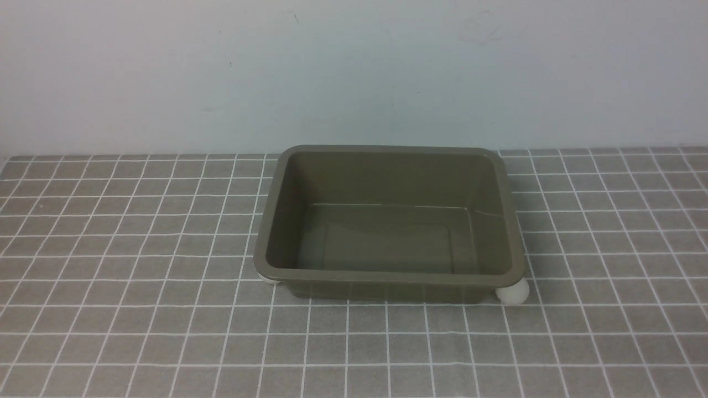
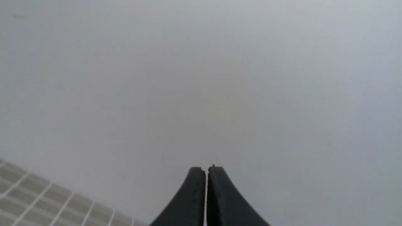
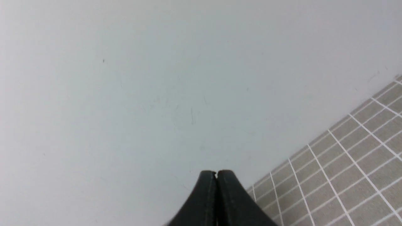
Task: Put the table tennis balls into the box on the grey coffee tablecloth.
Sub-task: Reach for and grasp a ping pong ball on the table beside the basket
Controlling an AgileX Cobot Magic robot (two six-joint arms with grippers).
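Grid cloth underfoot: the grey coffee tablecloth (image 1: 138,331) lies flat and unwrinkled across the whole near field, bare up to the tub. Neither arm shows in the front view. From the wrist views, my left claw (image 2: 206,169) has its fingers pressed together with only a hairline between them, holding nothing. My right claw (image 3: 216,172) is the same, closed and empty. Both look past a corner of the cloth at blank wall. Next out, both targets sit on the cloth at the tub's near corners. The right ball (image 1: 513,291) is at the near-right corner, mostly exposed, its top tucked under the flared rim and seemingly touching the tub. The left ball (image 1: 270,278) is at the near-left corner and shows only as a sliver beneath the rim. I judge them very light, hard-shelled and smooth, so they are apt to roll or squirt out of a pinch. Best hold is across the widest part, fingers opened first, coming from the outer near side since the rim overhangs. The box (image 1: 390,279) holds nothing, is glossy inside and is probably light enough to slide if bumped. Beyond it, the cloth ends at a plain pale wall (image 1: 354,72) with faint scuffs.
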